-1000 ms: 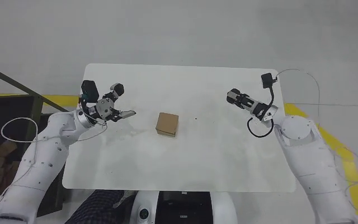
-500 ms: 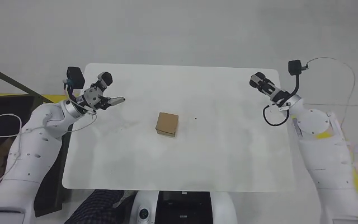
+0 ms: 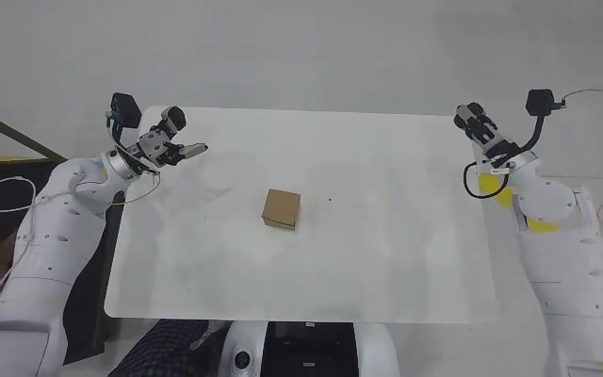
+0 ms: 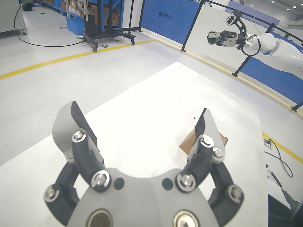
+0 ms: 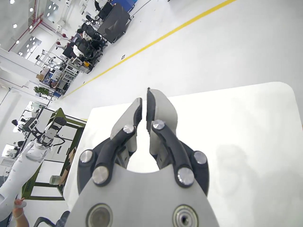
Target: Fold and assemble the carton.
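Carton [image 3: 282,208] brown cardboard, boxy; table [image 3: 377,264] smooth white

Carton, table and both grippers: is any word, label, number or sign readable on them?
carton: none; the faces that show are plain brown, one side partly hidden in the left wrist view.
table: none; plain white top.
left gripper: none.
right gripper: none.
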Robot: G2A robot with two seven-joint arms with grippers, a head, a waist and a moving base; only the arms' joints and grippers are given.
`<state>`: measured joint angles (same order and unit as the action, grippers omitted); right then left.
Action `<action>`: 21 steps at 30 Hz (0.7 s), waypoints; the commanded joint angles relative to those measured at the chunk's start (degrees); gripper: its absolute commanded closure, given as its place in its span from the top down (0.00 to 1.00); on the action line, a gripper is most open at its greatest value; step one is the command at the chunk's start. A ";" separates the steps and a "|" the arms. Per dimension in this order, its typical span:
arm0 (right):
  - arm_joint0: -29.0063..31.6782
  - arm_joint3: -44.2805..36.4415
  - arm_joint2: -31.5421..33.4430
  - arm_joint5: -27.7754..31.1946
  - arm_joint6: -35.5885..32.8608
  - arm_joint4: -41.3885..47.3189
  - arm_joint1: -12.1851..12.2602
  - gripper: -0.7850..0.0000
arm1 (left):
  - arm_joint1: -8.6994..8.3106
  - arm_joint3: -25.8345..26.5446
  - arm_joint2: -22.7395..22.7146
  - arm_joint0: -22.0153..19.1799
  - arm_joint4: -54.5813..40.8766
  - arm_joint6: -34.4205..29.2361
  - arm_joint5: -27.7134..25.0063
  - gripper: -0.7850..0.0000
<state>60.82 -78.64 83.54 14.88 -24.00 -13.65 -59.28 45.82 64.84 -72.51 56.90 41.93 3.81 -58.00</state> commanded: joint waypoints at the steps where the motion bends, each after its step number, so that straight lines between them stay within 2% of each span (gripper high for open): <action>1: 0.00 0.00 0.00 0.00 0.00 0.00 0.00 0.19 | 0.00 0.00 0.00 0.00 0.00 0.00 0.00 1.00; 2: 0.00 0.00 -0.01 -0.01 0.02 0.03 0.00 0.31 | 0.00 0.01 -0.01 0.01 0.00 0.00 0.00 1.00; 5: -0.01 0.01 -0.01 0.00 -0.07 0.03 0.00 0.55 | 0.00 0.01 -0.02 0.02 0.00 0.00 0.00 1.00; 11: -0.01 0.01 -0.01 0.01 -0.07 0.03 0.00 0.89 | 0.00 0.01 -0.02 0.02 0.01 -0.01 0.00 1.00; 15: -0.01 0.01 -0.01 0.01 -0.07 0.03 0.00 0.99 | 0.00 0.01 -0.02 0.02 0.01 -0.01 0.00 1.00; 21: -0.01 0.01 -0.01 0.01 -0.07 0.03 0.00 1.00 | 0.00 0.01 -0.02 0.02 0.01 -0.01 0.00 1.00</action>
<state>60.80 -78.63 83.53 14.89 -24.07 -13.61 -59.27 45.82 64.85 -72.53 56.92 41.94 3.80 -58.00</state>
